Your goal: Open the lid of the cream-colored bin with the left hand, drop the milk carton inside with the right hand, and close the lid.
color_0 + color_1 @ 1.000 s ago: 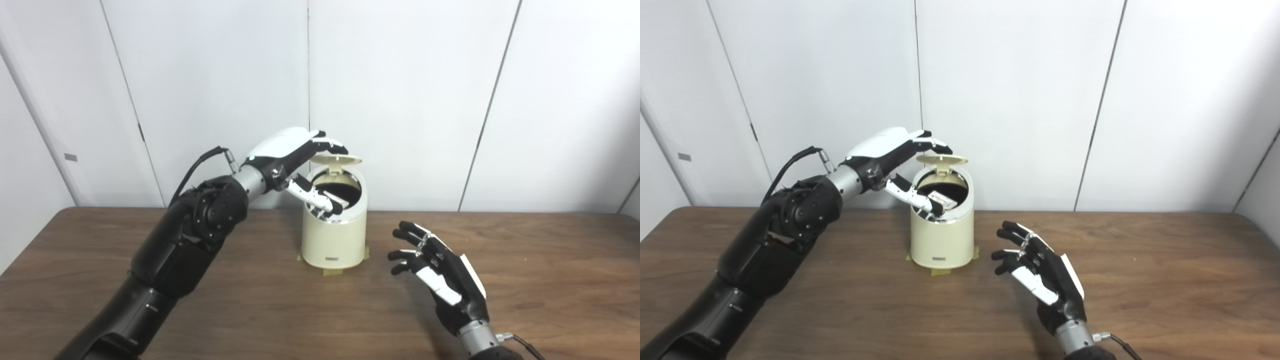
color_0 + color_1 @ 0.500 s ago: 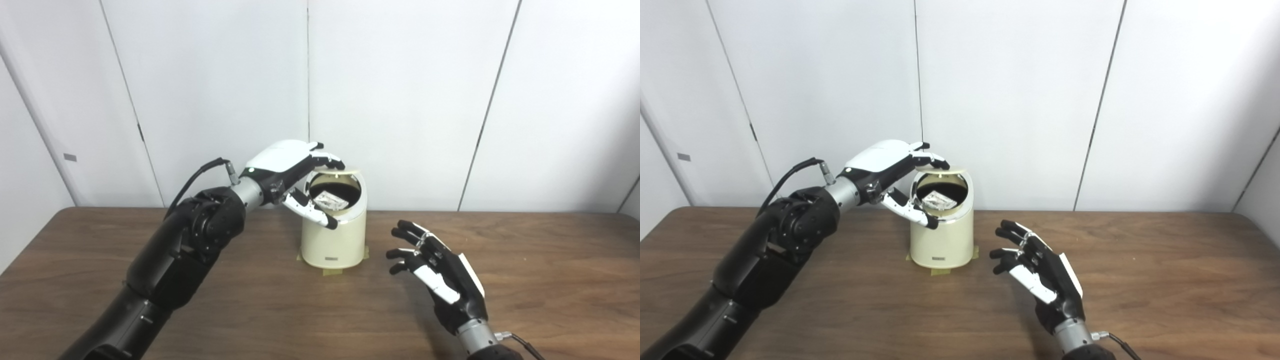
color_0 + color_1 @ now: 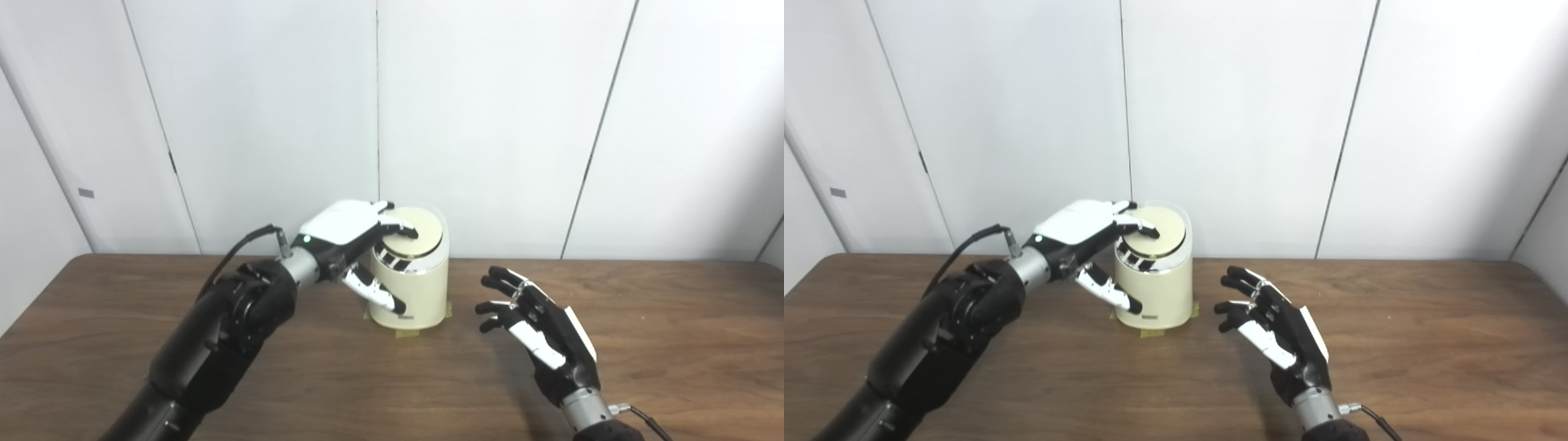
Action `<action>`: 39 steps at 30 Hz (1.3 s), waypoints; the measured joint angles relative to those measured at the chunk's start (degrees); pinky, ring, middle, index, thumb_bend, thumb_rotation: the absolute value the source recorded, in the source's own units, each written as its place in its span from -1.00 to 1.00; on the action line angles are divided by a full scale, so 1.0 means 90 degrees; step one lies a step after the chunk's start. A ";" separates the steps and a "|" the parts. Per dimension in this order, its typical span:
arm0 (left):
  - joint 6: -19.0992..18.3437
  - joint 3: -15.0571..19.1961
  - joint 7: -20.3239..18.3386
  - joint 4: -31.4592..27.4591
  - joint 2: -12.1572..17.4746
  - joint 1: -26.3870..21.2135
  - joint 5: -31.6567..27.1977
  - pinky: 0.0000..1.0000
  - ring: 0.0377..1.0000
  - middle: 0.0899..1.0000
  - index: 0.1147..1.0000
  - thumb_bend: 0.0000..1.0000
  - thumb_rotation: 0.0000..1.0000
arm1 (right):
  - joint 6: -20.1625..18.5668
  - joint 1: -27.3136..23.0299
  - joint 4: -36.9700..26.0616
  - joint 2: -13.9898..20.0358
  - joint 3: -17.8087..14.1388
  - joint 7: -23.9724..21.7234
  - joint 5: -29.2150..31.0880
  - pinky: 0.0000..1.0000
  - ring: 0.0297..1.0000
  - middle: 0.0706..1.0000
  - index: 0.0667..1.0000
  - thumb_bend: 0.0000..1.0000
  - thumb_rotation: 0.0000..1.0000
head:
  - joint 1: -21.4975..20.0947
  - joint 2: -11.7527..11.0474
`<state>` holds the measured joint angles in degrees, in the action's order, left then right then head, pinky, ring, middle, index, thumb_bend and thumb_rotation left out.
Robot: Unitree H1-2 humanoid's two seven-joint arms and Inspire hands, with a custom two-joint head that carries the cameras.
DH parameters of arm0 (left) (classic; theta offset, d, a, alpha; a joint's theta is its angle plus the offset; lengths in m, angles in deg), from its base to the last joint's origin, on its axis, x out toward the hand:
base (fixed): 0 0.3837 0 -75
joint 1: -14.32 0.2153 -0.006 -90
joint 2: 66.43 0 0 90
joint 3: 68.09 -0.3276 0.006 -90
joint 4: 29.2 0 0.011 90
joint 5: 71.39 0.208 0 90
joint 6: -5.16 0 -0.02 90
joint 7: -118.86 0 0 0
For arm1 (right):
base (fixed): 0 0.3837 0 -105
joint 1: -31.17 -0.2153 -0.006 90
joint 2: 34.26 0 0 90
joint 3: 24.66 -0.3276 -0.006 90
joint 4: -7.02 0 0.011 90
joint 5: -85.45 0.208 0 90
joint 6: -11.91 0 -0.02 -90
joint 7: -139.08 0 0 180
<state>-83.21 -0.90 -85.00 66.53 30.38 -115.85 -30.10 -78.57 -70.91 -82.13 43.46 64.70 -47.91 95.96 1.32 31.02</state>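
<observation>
The cream-colored bin (image 3: 416, 288) stands at the back middle of the wooden table. Its round lid (image 3: 419, 240) lies nearly flat on the bin's top, with a thin dark gap at its front left edge. My left hand (image 3: 352, 236) is open, its fingers resting on top of the lid and its thumb hanging down beside the bin's left wall. My right hand (image 3: 539, 334) is open and empty, hovering above the table to the right of the bin. The milk carton is hidden inside the bin.
The wooden table (image 3: 674, 343) stretches left and right of the bin. A strip of tape (image 3: 407, 332) sits under the bin's base. White wall panels stand right behind the bin. The table's far edge meets the wall.
My left hand has come down with the lid, from raised and open to nearly flat on the bin. The carton inside is now covered. My right hand has barely moved.
</observation>
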 measured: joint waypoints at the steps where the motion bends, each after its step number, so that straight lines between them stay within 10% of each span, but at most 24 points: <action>1: 0.0026 -0.0021 0.0071 -0.0001 0.0000 0.0040 0.0027 1.00 1.00 0.75 0.74 1.00 -0.17 | -0.0008 0.0000 -0.0005 0.0000 0.0001 0.0003 -0.0009 -0.07 0.18 0.53 0.49 0.52 0.00 | -0.0010 0.0010; 26: -0.0032 -0.0756 0.0395 -0.0487 0.0049 0.0316 0.1880 1.00 1.00 0.55 0.52 1.00 -0.14 | -0.0152 0.0000 -0.0231 -0.0045 -0.0007 0.0035 -0.0213 -0.09 0.18 0.52 0.49 0.47 0.05 | -0.0029 0.0098; 36: -0.0045 0.0703 0.1644 -0.0902 -0.0580 0.1805 0.0650 1.00 0.94 0.74 0.74 0.64 -0.27 | -0.0155 0.0006 -0.0238 -0.0022 -0.0039 0.0036 -0.0251 -0.09 0.17 0.53 0.48 0.46 0.06 | -0.0020 0.0088; 39: -0.0181 0.1477 0.1731 -0.1086 -0.0939 0.2049 -0.0392 0.48 0.72 0.72 0.66 0.56 -0.37 | -0.0159 0.0004 -0.0237 -0.0019 -0.0041 0.0033 -0.0249 -0.09 0.18 0.54 0.48 0.44 0.02 | 0.0000 0.0098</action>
<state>-84.85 12.39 -69.42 56.76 21.92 -97.41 -33.62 -80.00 -70.88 -84.27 43.29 64.33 -47.61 93.72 1.32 31.90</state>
